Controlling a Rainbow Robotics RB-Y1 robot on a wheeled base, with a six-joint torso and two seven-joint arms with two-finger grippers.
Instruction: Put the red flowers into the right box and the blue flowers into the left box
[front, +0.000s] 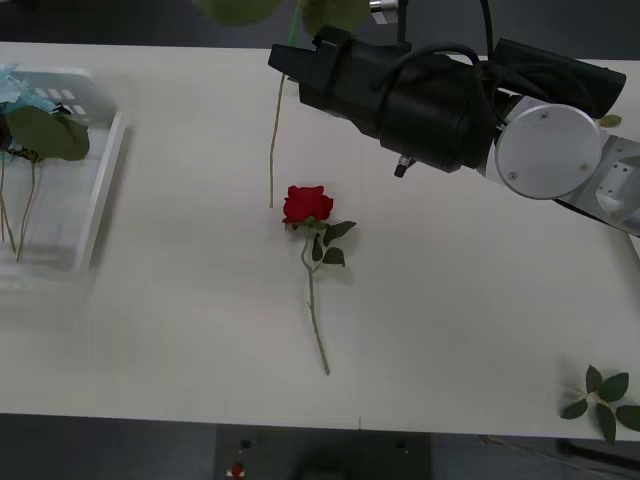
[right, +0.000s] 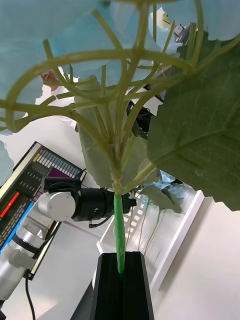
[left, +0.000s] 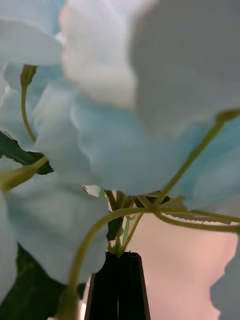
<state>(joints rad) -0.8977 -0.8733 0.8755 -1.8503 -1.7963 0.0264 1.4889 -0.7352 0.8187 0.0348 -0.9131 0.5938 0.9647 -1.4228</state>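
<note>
The blue flowers are divided among three places: some are lying in the left box (front: 95, 190) at the table's left edge, their stems (front: 25, 215) running toward the near side, one blue flower (right: 60, 65) is being held up close to the right wrist camera, and another is in the left gripper. The right gripper (right: 120, 272) is clenching its black fingers (right: 107, 290) on that flower's green stem (right: 118, 235), with the branching stalks and a large green leaf (right: 200, 140) spreading above it. In the front view the right arm (front: 440, 95) is reaching across the far side of the table (front: 460, 300), and a thin stem (front: 274, 140) is hanging down beside it. The left gripper (left: 118, 285) is pressing its dark fingers together on the stalk base of another blue bloom (left: 120, 150). One red rose (front: 307, 205) is lying at the table's centre, stem pointing toward the near edge. A loose leaf sprig (front: 603, 395) is resting at the near right corner.
</note>
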